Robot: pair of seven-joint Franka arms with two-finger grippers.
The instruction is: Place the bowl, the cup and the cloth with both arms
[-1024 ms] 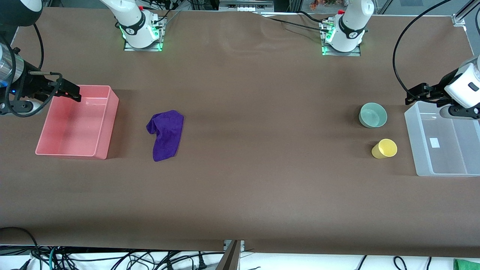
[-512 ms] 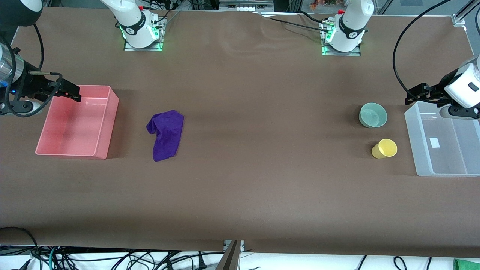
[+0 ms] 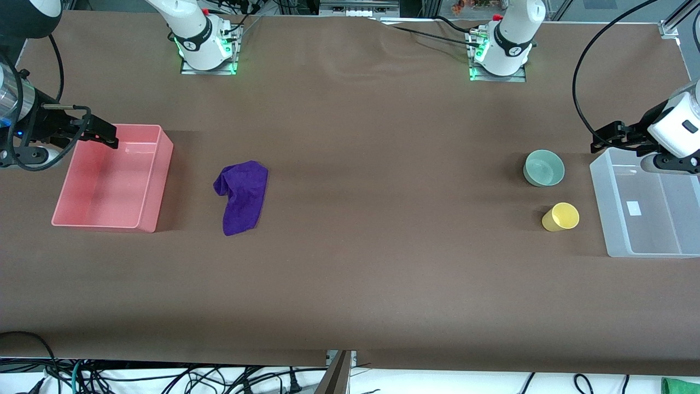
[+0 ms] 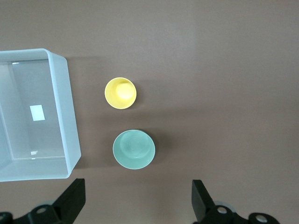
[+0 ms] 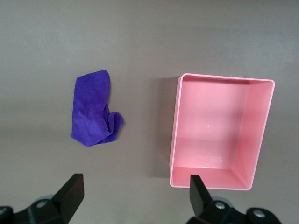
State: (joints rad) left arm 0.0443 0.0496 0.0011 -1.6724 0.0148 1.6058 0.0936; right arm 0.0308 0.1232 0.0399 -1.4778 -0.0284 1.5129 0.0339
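The pale green bowl (image 3: 544,168) (image 4: 133,149) stands upright on the brown table toward the left arm's end. The yellow cup (image 3: 561,216) (image 4: 120,93) stands beside it, nearer the front camera. The purple cloth (image 3: 241,196) (image 5: 93,109) lies crumpled toward the right arm's end. My left gripper (image 3: 604,138) (image 4: 138,193) hangs open and empty over the clear bin's corner, close to the bowl. My right gripper (image 3: 111,137) (image 5: 134,186) hangs open and empty over the pink bin's rim.
An empty pink bin (image 3: 109,186) (image 5: 174,126) sits beside the cloth at the right arm's end. An empty clear plastic bin (image 3: 651,219) (image 4: 70,126) sits beside the bowl and cup at the left arm's end. Cables loop off both wrists.
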